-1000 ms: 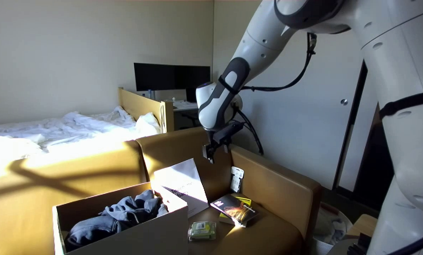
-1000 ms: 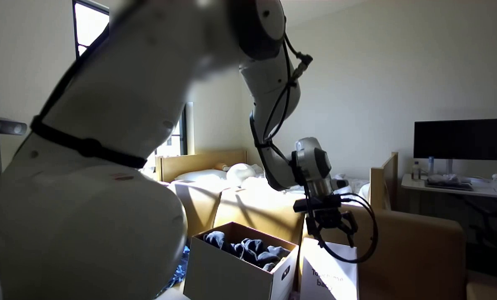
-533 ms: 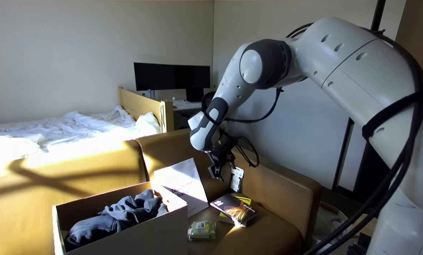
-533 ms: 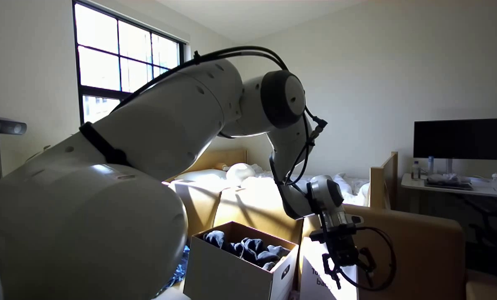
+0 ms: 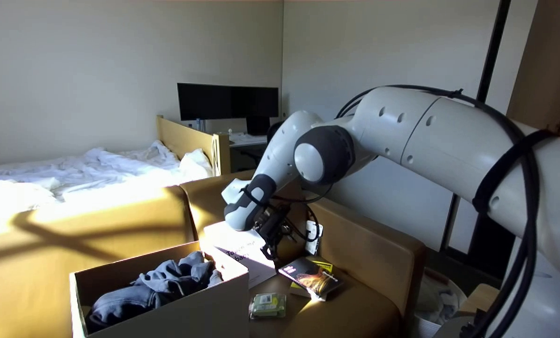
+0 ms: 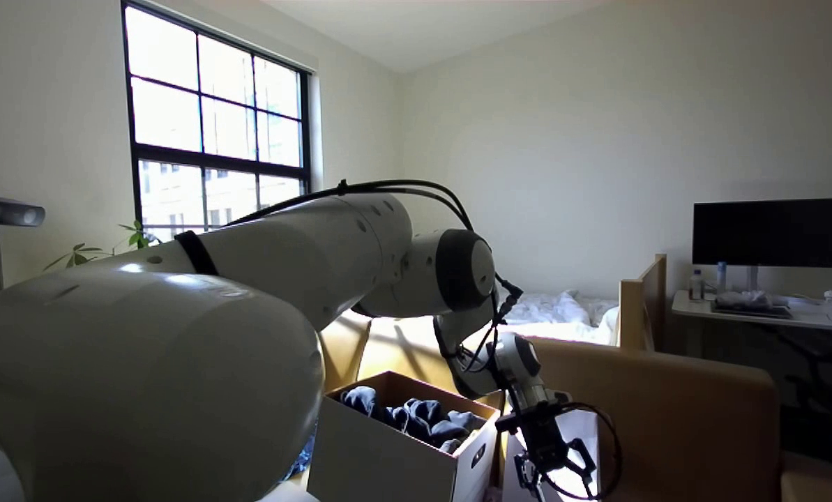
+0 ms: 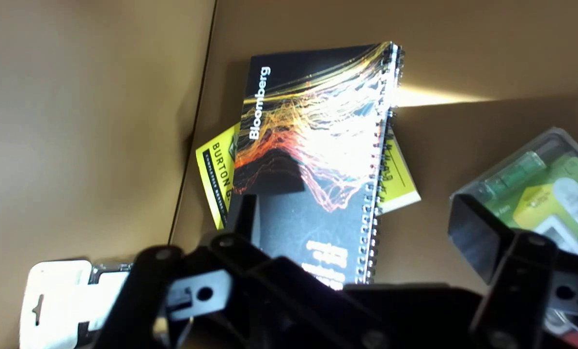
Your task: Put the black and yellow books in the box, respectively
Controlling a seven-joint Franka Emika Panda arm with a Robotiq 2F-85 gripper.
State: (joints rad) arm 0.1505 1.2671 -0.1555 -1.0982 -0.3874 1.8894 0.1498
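My pincer [image 7: 361, 228] has its jaws spread wide, angled down above the sofa seat [image 5: 355, 314]. In an exterior view the black book [image 5: 310, 277] lies below the pincer and just to the right, a gap showing between them. In the wrist view most of its cover sits ahead of my jaw tips; the left-hand jaw overlaps its lower left edge. The yellow book [image 7: 216, 167] is underneath, set askew, one end showing at either side. In the wrist view my right-hand jaw overlaps a corner of the green package [image 5: 268, 305], which lies between the books and the box [image 5: 204, 314]. Both books are outside the box; dark cloth [image 5: 162, 281] lies in it.
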